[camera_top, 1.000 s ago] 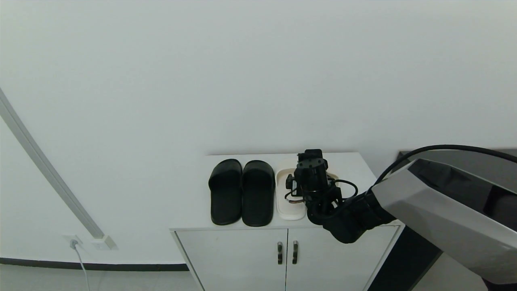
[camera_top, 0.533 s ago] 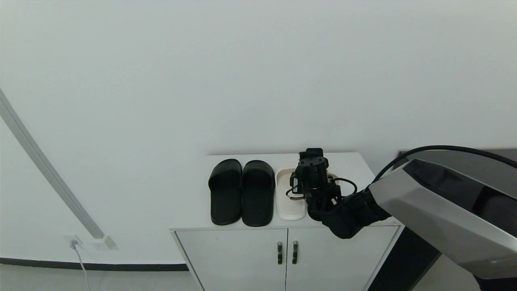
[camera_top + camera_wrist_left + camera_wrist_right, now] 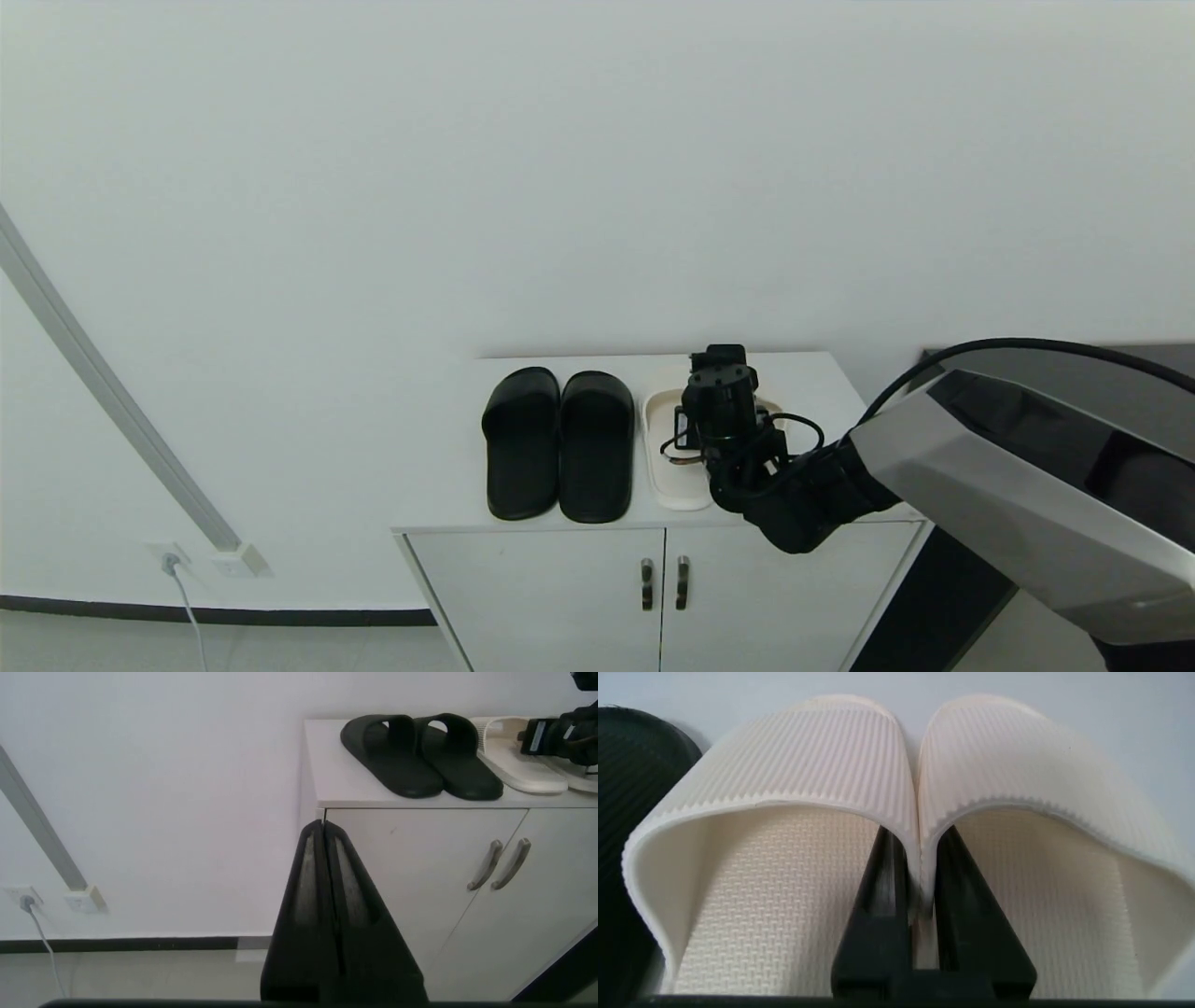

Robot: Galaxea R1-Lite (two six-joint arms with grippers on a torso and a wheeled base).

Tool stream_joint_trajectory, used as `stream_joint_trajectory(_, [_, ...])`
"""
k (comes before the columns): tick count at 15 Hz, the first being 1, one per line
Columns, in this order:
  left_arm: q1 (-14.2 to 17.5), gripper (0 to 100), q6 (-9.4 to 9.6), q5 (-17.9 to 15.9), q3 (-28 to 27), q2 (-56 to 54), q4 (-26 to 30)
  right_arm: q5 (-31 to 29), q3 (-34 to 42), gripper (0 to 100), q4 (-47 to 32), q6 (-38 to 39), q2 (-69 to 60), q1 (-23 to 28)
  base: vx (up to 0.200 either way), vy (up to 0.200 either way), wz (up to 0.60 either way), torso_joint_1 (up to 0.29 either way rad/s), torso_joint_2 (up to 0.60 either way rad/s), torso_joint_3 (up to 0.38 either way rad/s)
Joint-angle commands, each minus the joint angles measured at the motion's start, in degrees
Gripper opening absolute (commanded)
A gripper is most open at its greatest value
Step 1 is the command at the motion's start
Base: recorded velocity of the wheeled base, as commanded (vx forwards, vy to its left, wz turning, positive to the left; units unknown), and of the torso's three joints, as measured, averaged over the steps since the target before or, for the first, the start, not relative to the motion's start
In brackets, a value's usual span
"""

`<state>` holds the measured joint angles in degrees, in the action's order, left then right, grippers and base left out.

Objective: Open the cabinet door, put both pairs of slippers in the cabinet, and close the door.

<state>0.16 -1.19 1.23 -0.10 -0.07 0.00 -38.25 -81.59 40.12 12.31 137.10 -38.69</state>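
Two black slippers (image 3: 558,443) and two white slippers (image 3: 674,467) lie side by side on top of the white cabinet (image 3: 803,383). Both of its doors are closed, and the two handles (image 3: 664,582) meet in the middle. My right gripper (image 3: 719,369) is over the white pair. In the right wrist view its fingers (image 3: 878,887) reach under the two straps (image 3: 785,812) and pinch the adjoining strap walls together. My left gripper (image 3: 325,835) hangs shut and holds nothing, low in front of the cabinet's left front corner (image 3: 320,812).
The cabinet stands against a plain white wall. A slanted conduit (image 3: 93,373) runs down to a wall socket with a cable (image 3: 170,560) at the left. A dark surface (image 3: 943,359) borders the cabinet on the right.
My right gripper has pushed a little farther in over the white slippers, and the pair has shifted slightly to the right. The black slippers and the doors have not moved.
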Motion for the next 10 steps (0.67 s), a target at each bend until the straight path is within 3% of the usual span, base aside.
stream_joint_trajectory(1, [0.0,0,-0.04,0.0,0.0,0.1,0.0,0.0,0.5,0,0.0,0.0,-2.9,-0.1,0.000,0.000,0.00,0.000,0.00,0.000])
stream_joint_trajectory(6, [0.0,0,-0.04,0.0,0.0,0.1,0.0,9.7,14.9,0,0.7,-3.6,-18.1,-0.7,0.000,0.000,0.00,0.000,0.00,0.000])
stream_joint_trajectory(10, [0.0,0,-0.04,0.0,0.0,0.1,0.0,24.2,33.8,0,3.7,-5.6,-34.1,-3.1,0.000,0.000,0.00,0.000,0.00,0.000])
